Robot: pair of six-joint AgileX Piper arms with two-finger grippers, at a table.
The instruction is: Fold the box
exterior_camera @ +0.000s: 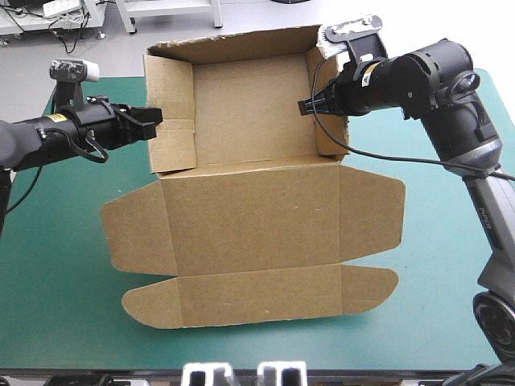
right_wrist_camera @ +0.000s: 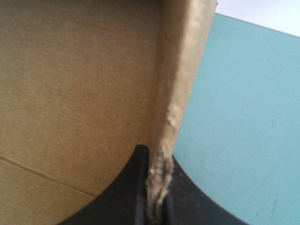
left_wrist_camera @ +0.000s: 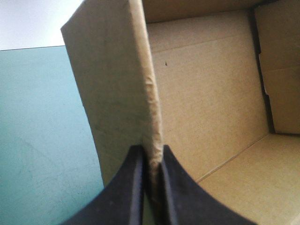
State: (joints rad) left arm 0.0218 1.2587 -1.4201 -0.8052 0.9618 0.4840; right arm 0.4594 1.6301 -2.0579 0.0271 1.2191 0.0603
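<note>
Box (exterior_camera: 249, 112) half-built, held above worktop (exterior_camera: 56, 305), both side walls pinched.
Teal-green worktop has brown box held up over its centre: tray far side, lid (exterior_camera: 249, 229) flat near side. L end effector (left_wrist_camera: 152, 152) almost shut on box's left wall (exterior_camera: 173, 112), R end effector (right_wrist_camera: 157, 157) same on right wall (exterior_camera: 323, 138). Risk, imo: uneven pull or crushed rim lets wall slip, flop outward.

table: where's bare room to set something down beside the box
Bare cover at the near left corner, beside the box lid; another patch right of the lid. Crowded beside the tray, where the left gripper and right gripper clamp its walls.
</note>
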